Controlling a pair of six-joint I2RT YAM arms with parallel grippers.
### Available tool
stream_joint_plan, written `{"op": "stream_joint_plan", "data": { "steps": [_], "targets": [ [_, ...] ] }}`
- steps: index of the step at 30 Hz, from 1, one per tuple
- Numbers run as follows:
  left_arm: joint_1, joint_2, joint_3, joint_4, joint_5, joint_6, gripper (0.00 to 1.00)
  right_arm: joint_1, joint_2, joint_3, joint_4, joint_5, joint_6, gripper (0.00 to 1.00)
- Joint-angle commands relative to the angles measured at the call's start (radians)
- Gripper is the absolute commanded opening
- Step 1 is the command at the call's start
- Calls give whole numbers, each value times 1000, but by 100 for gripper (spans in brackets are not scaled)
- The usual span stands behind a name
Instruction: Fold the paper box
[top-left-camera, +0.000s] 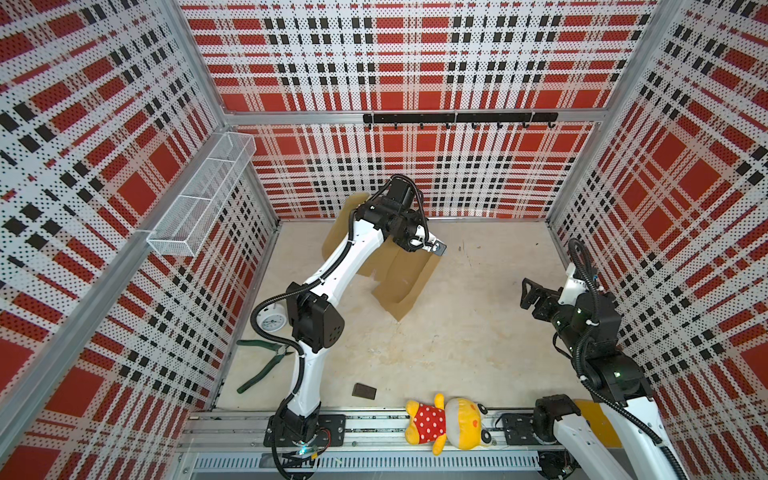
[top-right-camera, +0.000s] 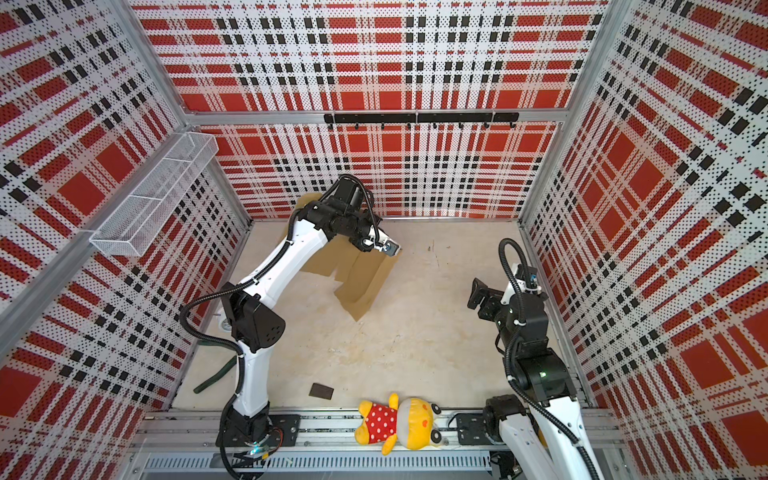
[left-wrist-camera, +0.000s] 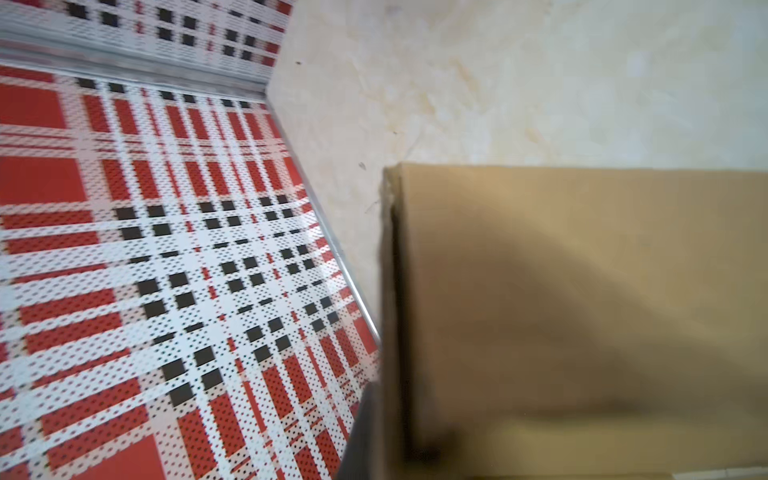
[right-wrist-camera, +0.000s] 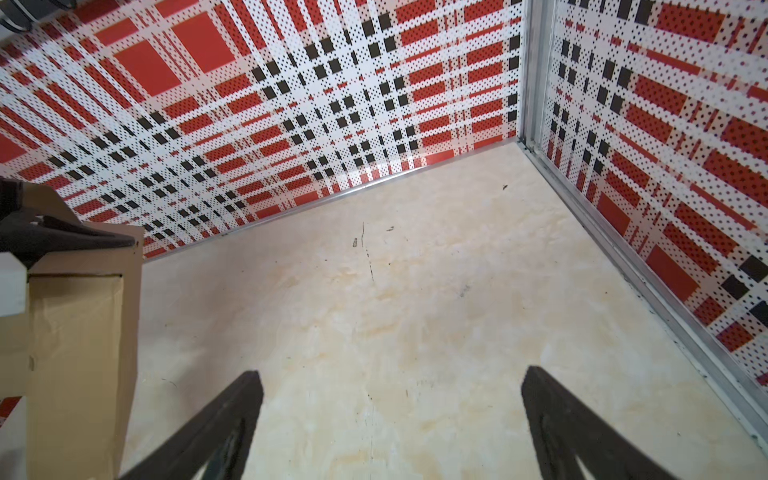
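Item: paper box (top-left-camera: 405, 286), half-raised; left tool (top-left-camera: 437, 248) clenched on its upper edge, right tool (right-wrist-camera: 390, 386) spread empty; single-edge pinch may slip, collapsing the panel.

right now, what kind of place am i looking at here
Probably a robot test cell: perforated plaid walls enclose a tabletop, the left arm and right arm stand on a front rail, with props in view: the paper box, a plush toy, pliers.
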Motion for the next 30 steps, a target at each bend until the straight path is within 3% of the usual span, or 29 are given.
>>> {"op": "stream_joint_plan", "data": {
  "steps": [1,6,11,20,30],
  "targets": [
    [-41,44,26,-209,-215,547,0,-4,19,-11,-6,11,-1,100],
    [-124,121,18,-320,-348,604,0,-4,37,-18,-42,24,-36,100],
    [-178,195,-17,-288,-458,677,0,-4,18,-41,-98,54,-73,100],
    [-228,290,-90,-62,-512,780,0,-6,7,-90,-86,67,-85,100],
    [-265,330,-169,9,-511,774,0,-5,90,-80,-100,45,-79,100]
  ]
}}
